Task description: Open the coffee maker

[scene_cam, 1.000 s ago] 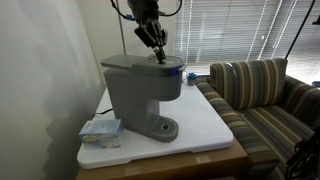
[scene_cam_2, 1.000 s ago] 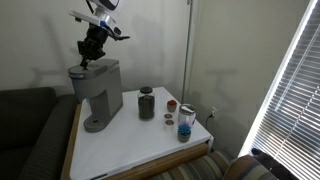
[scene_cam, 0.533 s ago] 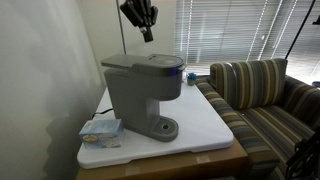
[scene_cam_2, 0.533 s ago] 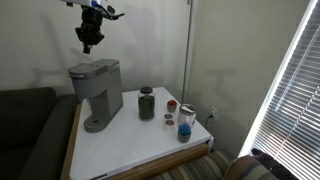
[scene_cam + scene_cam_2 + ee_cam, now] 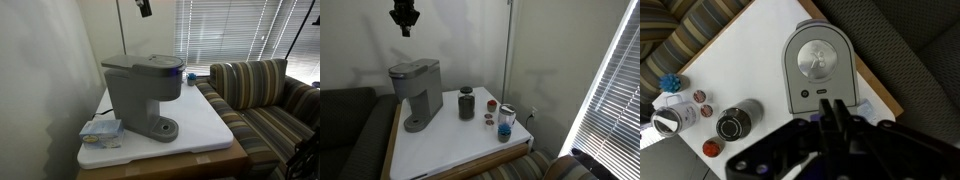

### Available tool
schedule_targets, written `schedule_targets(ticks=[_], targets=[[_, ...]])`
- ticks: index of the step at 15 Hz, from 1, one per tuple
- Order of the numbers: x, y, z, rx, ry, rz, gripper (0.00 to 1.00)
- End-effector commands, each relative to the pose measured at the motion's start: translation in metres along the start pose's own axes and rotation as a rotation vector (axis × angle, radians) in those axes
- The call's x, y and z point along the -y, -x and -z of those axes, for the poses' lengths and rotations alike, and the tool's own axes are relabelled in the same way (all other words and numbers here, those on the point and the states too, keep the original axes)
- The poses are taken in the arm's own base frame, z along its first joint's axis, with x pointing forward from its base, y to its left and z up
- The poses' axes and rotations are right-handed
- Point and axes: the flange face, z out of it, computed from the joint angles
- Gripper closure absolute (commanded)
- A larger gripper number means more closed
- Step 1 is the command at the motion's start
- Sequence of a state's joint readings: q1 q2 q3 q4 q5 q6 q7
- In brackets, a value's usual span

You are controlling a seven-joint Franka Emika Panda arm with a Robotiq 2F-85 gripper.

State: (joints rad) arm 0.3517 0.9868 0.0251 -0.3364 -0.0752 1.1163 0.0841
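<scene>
The grey coffee maker (image 5: 145, 92) stands on the white table (image 5: 205, 125) with its lid down flat; it also shows in an exterior view (image 5: 416, 88) and from above in the wrist view (image 5: 818, 62). My gripper (image 5: 405, 24) hangs high above the machine, well clear of it, near the top edge in an exterior view (image 5: 145, 9). In the wrist view its fingers (image 5: 832, 112) are slightly apart with nothing between them.
A dark cup (image 5: 467, 103), a small pod (image 5: 488, 121), a round red-lidded item (image 5: 492, 105) and a white bottle (image 5: 506, 120) sit on the table beside the machine. A blue-white packet (image 5: 101, 131) lies by its base. A striped sofa (image 5: 262, 95) stands alongside.
My gripper has risen from the coffee maker's lid to high above it. The lid looks flat and down in all frames.
</scene>
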Motion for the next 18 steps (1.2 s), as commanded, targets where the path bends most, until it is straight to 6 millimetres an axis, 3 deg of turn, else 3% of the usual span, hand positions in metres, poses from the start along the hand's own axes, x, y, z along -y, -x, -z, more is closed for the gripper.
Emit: schedule_targets(ticks=[1, 9, 18], targets=[[-0.001, 0.008, 0.011, -0.001, 0.054, -0.001, 0.59], [0.014, 0.014, 0.017, 0.007, 0.059, 0.038, 0.03], [0.026, 0.008, 0.010, -0.007, 0.043, 0.063, 0.00]])
